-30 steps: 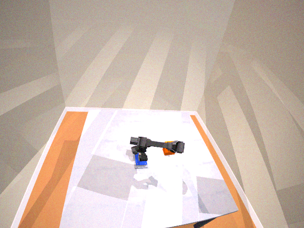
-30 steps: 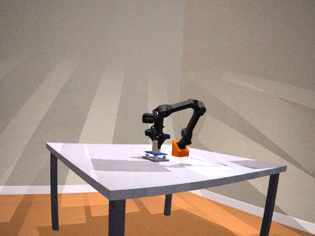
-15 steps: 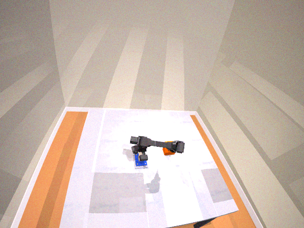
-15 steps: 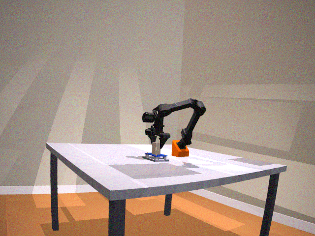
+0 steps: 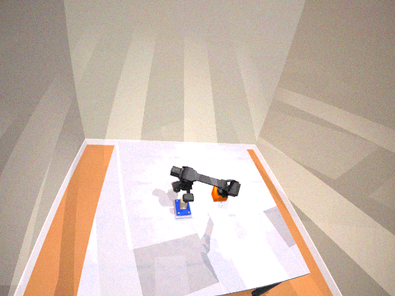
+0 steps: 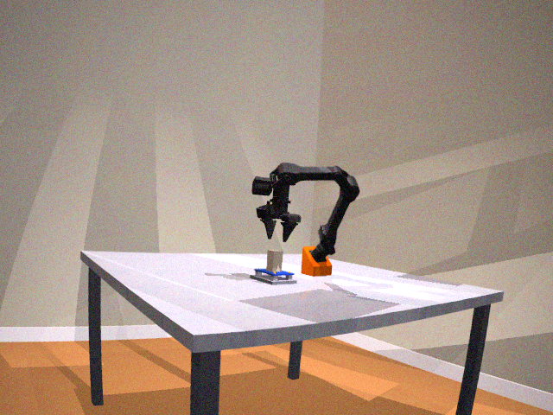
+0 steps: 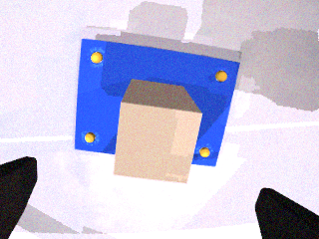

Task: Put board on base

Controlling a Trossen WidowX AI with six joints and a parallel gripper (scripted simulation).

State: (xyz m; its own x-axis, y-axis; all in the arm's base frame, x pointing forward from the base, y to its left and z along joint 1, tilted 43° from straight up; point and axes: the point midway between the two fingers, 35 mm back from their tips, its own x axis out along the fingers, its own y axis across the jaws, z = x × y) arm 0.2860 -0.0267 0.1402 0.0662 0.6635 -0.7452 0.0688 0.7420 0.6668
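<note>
The blue board (image 5: 182, 212) (image 6: 263, 271) (image 7: 90, 95) lies level on the posts of the grey base (image 5: 182, 217) (image 6: 285, 282) (image 7: 150, 42), handle side up. In the wrist view a gold pin shows through each corner hole: far left (image 7: 97, 58), far right (image 7: 220, 76), near left (image 7: 90, 137) and near right (image 7: 204, 152). The square beige handle (image 5: 183, 204) (image 6: 274, 259) (image 7: 155, 141) stands upright on the board. My gripper (image 6: 277, 239) (image 7: 151, 186) is wide open and empty, above the handle and apart from it. The posts are partly hidden under the board.
The arm's orange mount (image 5: 218, 195) (image 6: 316, 266) stands on the table (image 5: 146, 178) (image 6: 178, 295), to the right of the base in the top and exterior views. My arm arches over from it. Patches of light and shadow cross the table top.
</note>
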